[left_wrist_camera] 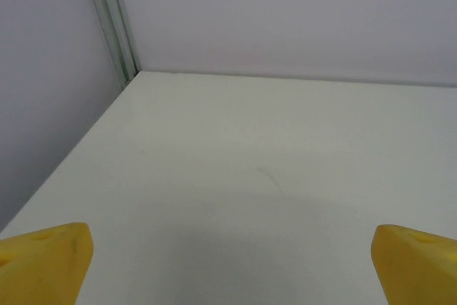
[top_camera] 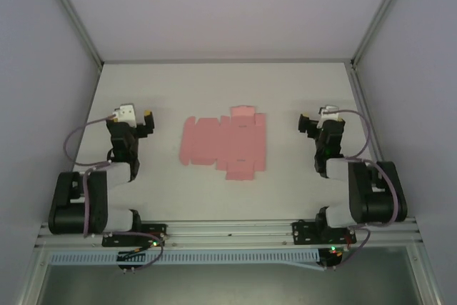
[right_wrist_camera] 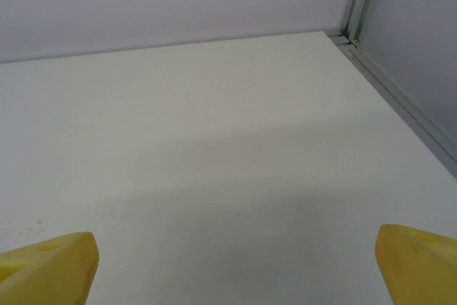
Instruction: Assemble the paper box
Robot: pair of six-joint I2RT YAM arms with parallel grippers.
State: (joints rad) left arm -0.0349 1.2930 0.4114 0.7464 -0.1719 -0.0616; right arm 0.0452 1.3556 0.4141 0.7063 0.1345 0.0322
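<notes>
Box (top_camera: 225, 142) lies flat and unfolded mid-table, between the two arms. It is thin pink card that looks light, floppy at its folds and easy to crease. I'd pinch an outer tab, since flat panels give no grip. Left hand (top_camera: 148, 124) and right hand (top_camera: 303, 123) gape wide, empty, well apart from it. Bare table (top_camera: 285, 91) lies all round, with walls (top_camera: 43, 69) beyond its edges.
</notes>
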